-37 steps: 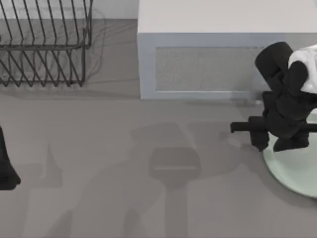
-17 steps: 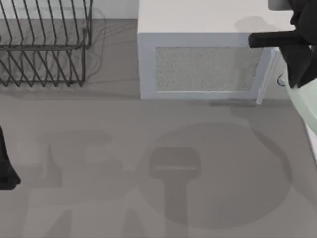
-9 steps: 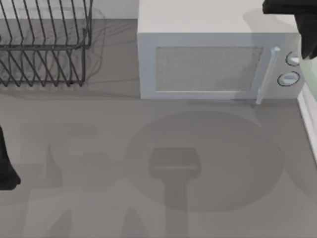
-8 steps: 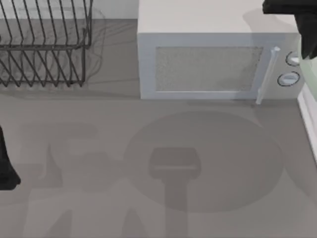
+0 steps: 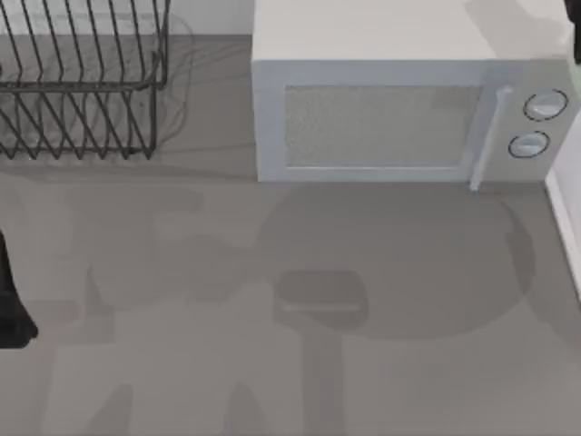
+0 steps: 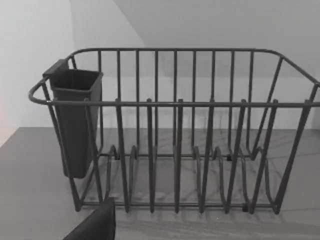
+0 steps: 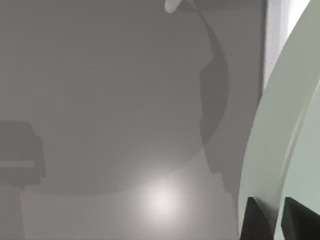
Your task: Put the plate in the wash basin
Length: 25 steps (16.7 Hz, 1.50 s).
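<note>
My left arm (image 5: 11, 304) sits parked at the surface's (image 5: 182, 272) left edge, facing the dish rack (image 6: 170, 135). At the far right, my right pincer (image 7: 277, 220) pinches the plate (image 7: 280, 125) by its rim, lifted over the surface beside the wash basin's white rim (image 5: 565, 222).

Left arm (image 5: 11, 304) is a matte black, blocky shape at the table's left edge; right gripper (image 7: 276, 220) has two flat, dark, square-edged fingers (image 7: 255, 220)
</note>
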### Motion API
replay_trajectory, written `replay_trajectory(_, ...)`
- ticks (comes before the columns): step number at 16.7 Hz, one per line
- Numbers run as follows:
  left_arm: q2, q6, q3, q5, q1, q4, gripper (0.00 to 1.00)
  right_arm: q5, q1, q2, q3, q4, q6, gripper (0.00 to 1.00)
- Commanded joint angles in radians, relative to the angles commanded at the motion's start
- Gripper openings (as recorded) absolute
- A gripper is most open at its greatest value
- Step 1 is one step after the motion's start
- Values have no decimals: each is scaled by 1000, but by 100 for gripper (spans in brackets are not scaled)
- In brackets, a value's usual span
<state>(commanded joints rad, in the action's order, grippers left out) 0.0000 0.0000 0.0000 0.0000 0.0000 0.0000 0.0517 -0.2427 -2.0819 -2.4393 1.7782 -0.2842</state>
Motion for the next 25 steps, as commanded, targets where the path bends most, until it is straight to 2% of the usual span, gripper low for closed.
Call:
replay_trajectory(4,0,0,0,0,0,0,100,20,160,-255,-280,1,124,0)
replay_trajectory(7,0,0,0,0,0,0,100,6,273,-467,-415,-3,231,0)
replay_trajectory(11,0,0,0,0,0,0,100,-37,320,-617,-468,-18,331,0)
replay_trajectory(16,0,0,0,0,0,0,100,-42,325,-629,-464,-19,342,0)
replay_trajectory(25,0,0,0,0,0,0,100,-42,325,-629,-464,-19,342,68)
